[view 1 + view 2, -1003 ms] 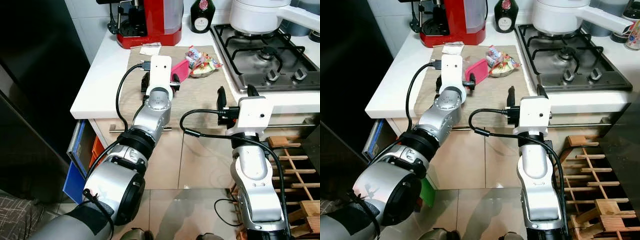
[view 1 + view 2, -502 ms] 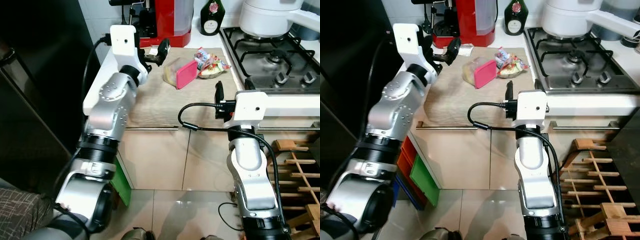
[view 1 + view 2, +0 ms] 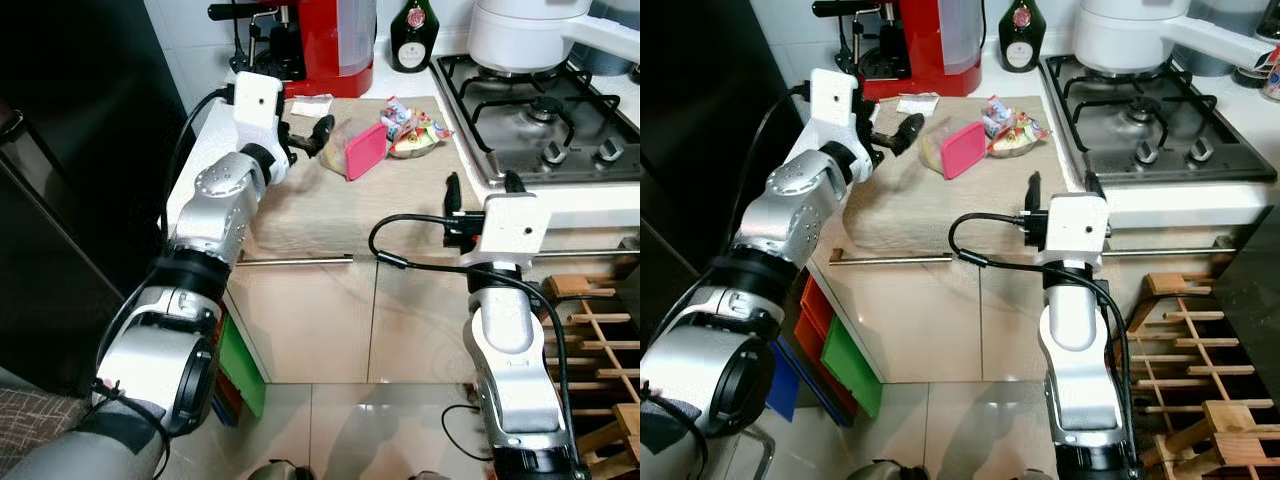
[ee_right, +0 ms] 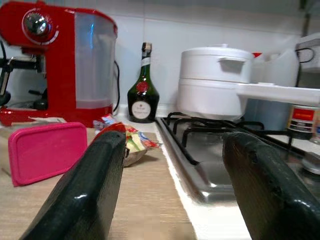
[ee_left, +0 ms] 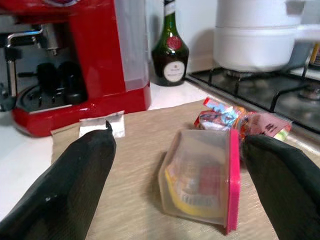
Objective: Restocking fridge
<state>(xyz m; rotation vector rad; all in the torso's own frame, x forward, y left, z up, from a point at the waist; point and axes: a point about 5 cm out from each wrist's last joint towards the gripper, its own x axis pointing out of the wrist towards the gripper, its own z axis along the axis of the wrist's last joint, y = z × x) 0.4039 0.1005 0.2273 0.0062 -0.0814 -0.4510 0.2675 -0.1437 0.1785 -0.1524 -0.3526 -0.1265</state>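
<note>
Pink-lidded container just beyond the left gripper, jaws spread; it should straddle the tub squarely before closing.

On the counter, a mat holds a lidded food container lying on its side, with a snack packet just right of it. A coffee machine and bottle stand behind. The gas hob lies right, carrying a pot.
</note>
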